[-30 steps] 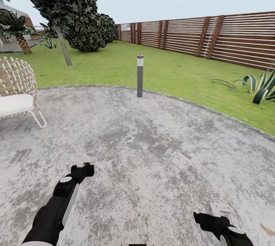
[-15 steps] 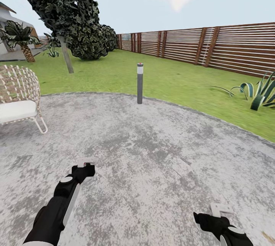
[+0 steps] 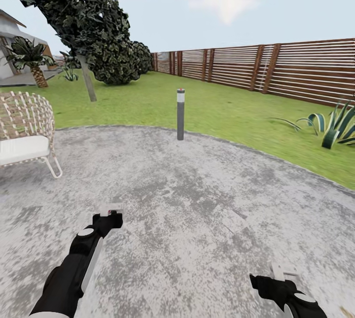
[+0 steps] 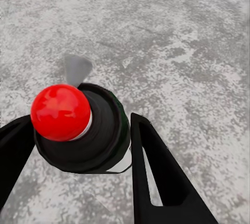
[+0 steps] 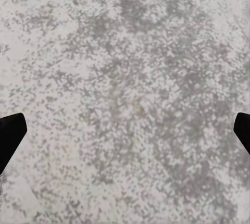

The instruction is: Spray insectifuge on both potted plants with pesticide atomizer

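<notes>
Atomizer (image 4: 83, 130) sits clamped in my left gripper (image 4: 78, 146) above the patio (image 3: 197, 199); my right gripper (image 5: 125, 125) hangs wide, holding nothing. Fence (image 3: 276, 74) stands ahead.

Head forward-down, wrists close over patio (image 3: 197, 199)

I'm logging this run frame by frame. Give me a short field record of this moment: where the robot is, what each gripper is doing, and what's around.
place: grey patio, lawn beyond
left gripper: shut on atomizer, red spot toward the camera
right gripper: open, nothing between the fingers, above paving
ahead: post light at patio edge
left side: wicker chair
right side: striped spiky plant
background: fence, tree
</notes>
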Motion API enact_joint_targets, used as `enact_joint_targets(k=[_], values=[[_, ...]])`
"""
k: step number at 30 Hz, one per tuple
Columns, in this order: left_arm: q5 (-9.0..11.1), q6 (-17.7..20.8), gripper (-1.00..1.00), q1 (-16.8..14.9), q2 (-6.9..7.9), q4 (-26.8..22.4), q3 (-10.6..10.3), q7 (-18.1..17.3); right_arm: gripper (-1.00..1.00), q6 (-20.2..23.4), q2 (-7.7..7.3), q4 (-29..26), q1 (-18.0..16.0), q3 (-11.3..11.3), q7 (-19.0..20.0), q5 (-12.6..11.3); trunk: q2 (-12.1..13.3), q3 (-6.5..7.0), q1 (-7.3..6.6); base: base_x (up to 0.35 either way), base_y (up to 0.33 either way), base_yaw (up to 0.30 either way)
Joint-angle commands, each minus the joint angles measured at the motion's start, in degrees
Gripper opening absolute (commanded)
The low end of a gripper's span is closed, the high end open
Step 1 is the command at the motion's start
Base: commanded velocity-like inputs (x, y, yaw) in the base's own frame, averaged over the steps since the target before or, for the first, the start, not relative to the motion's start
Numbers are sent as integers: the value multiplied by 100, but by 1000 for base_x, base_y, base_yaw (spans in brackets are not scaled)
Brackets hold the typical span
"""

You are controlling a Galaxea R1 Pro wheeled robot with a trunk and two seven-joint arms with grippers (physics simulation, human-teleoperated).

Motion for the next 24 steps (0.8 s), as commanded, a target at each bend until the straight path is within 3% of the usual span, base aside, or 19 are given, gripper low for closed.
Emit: enact_joint_targets(k=[1, 15, 24], values=[[-27, 29, -100, -2, -3, -8, 6, -11, 100, 26, -1, -7, -1, 1, -1, 0, 0, 18, -3, 0, 0, 0], [-27, 22, -100, -3, -3, -8, 6, -11, 100, 26, -9, -15, -1, -8, -1, 0, 2, 62, -9, 0, 0, 5], [-25, 21, -100, -3, -3, -8, 6, -11, 100, 19, -6, -16, -1, -8, -9, 0, 2, 62, -9, 147, 0, 205]])
